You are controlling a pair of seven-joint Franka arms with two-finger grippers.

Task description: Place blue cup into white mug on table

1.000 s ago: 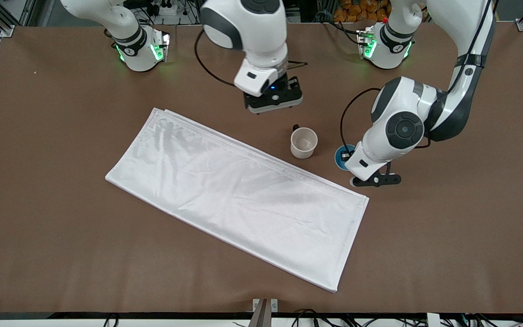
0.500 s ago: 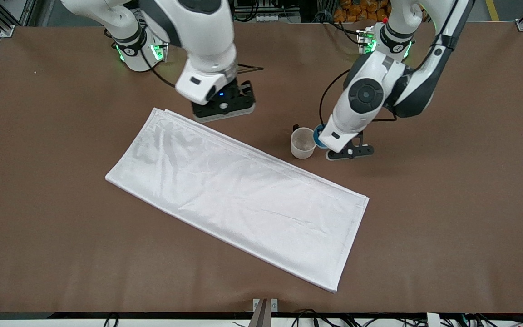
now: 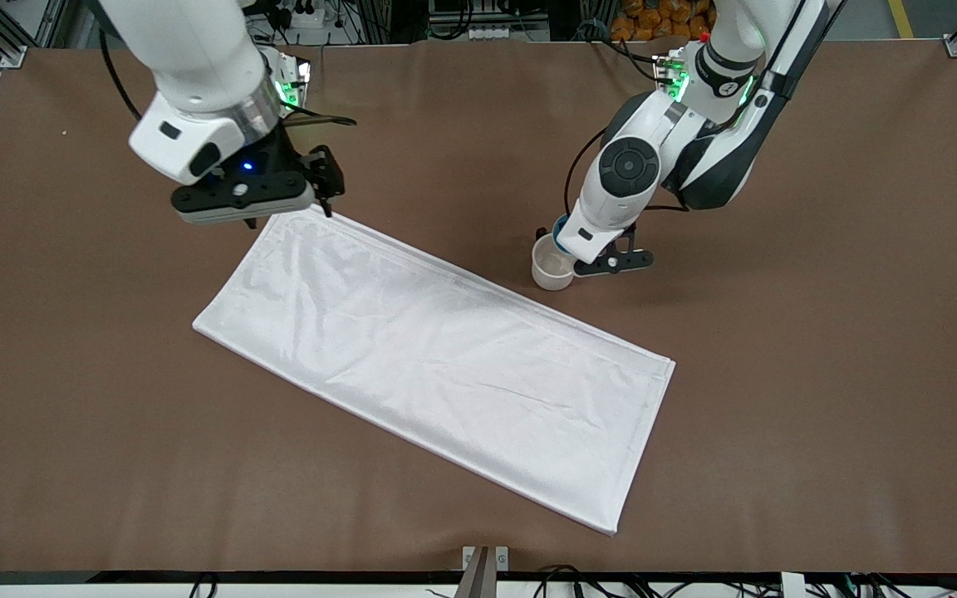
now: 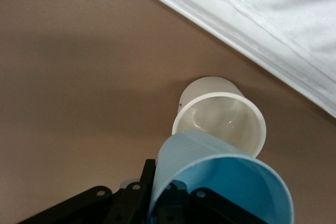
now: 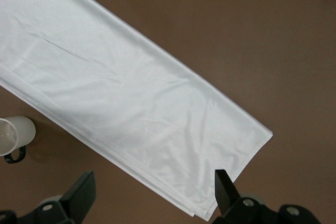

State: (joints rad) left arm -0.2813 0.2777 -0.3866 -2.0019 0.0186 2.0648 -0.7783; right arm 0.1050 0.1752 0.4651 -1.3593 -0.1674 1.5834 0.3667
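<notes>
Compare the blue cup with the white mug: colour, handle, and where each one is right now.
The blue cup is bright blue; the white mug is white with a cream inside. The mug has a small black handle; the cup shows none. The mug stands upright on the table, while the cup is held tilted by the left gripper just over the mug's rim. Both are small, round and open-topped.

The white mug (image 3: 553, 268) stands with an unblocked mouth and bare tabletop (image 3: 819, 332) around it, crowded only by the white cloth (image 3: 437, 357) just beside it and the blue cup (image 4: 226, 182) overhead.
</notes>
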